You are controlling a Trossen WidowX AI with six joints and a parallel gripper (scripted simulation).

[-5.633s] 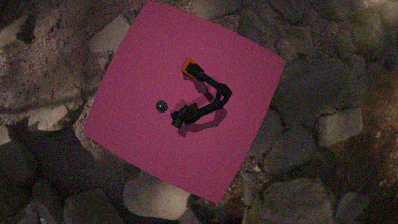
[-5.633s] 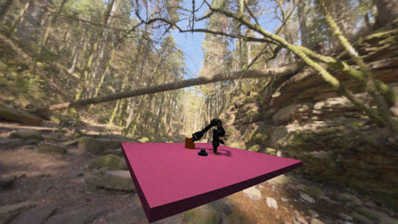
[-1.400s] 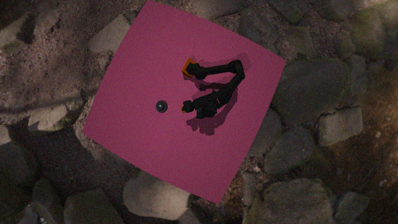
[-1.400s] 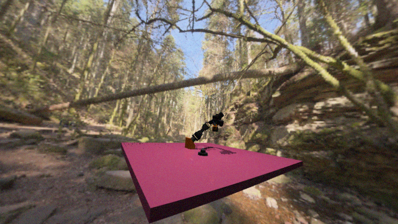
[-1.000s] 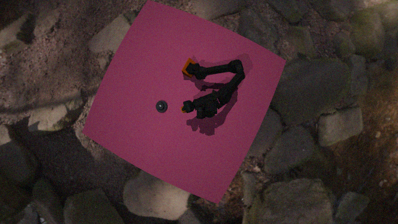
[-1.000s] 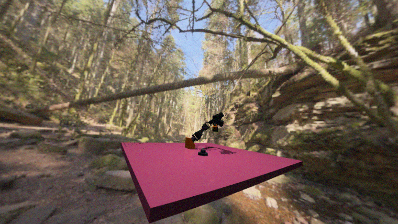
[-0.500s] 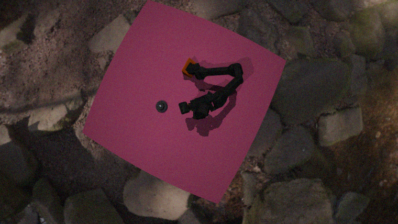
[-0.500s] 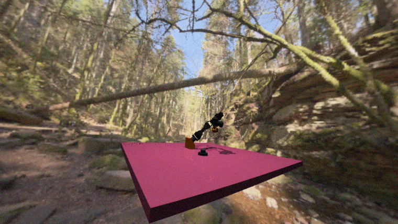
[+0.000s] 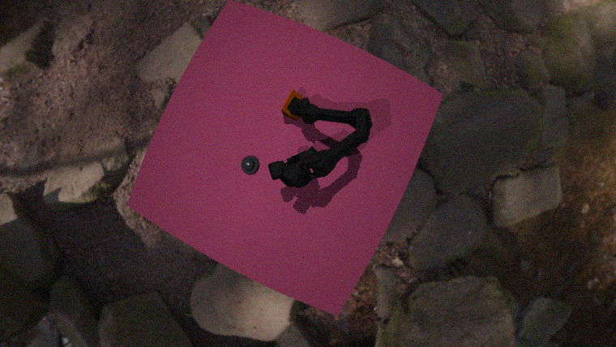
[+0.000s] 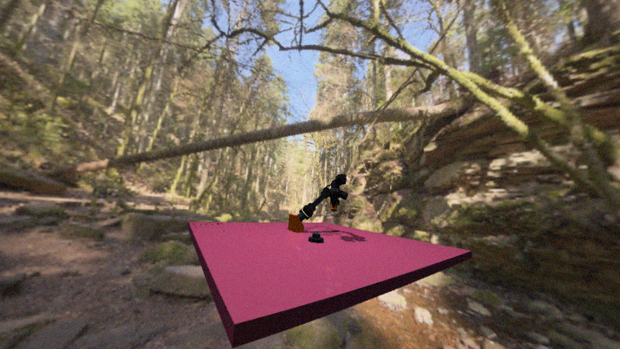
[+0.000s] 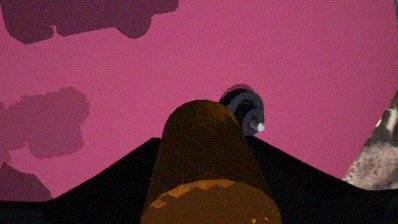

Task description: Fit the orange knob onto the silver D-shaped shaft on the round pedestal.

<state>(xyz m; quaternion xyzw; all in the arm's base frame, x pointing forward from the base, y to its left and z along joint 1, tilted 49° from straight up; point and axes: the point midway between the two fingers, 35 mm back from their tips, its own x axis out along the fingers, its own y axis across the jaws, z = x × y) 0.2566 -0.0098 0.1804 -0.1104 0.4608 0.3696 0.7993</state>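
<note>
Gripping the orange knob (image 10: 334,206) (image 11: 210,150) between its fingers, the gripper (image 10: 335,200) (image 11: 202,145) hangs above the pink table (image 9: 207,142) (image 10: 321,277) (image 11: 310,60), the round pedestal (image 9: 245,168) (image 10: 316,239) (image 11: 235,102) and its silver shaft (image 9: 248,164) (image 11: 260,127) standing apart, lower than the hand.

1. Matte black arm (image 9: 334,114) (image 10: 320,201), chunky joints joined by slimmer links.
2. Orange, angular base block (image 9: 285,104) (image 10: 295,223), farthest from the end effector (image 10: 334,206) (image 11: 204,141).
3. Black fingers with sloping edges.
</note>
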